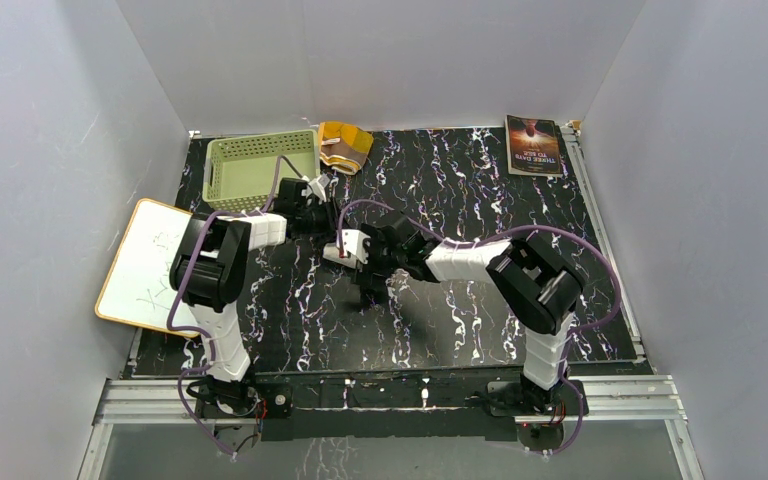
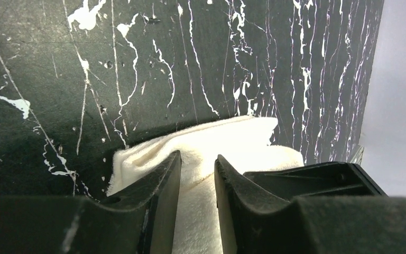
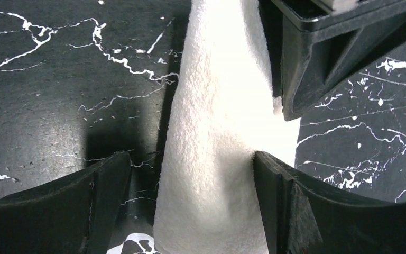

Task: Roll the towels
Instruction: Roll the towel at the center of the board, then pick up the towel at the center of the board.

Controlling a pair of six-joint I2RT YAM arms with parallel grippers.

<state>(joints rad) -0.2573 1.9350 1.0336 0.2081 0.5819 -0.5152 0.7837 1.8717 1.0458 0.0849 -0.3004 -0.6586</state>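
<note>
Left wrist view: the left end effector (image 2: pixel 197 174) is pinched nearly closed on the white towel (image 2: pixel 232 140), with soft cloth filling the narrow gap between its two black fingers. The bunched end of the towel spreads out just beyond the fingertips against the black, white-veined counter (image 2: pixel 58 63).

Right wrist view: the right end effector (image 3: pixel 190 159) stands wide open around the same towel, which runs as a narrow strip between its fingers toward the left end effector at the upper right. One finger touches the cloth. The other stands apart from it, with dark counter showing in the gap, so nothing is gripped.

Top external view: both arms meet near the middle of the counter and hide most of the white towel. The brown and orange towel (image 1: pixel 344 143) lies at the far edge, just beside a green basket (image 1: pixel 260 170). A white board (image 1: pixel 150 262) overhangs the left side, and a book (image 1: pixel 533 146) lies at the far right.
</note>
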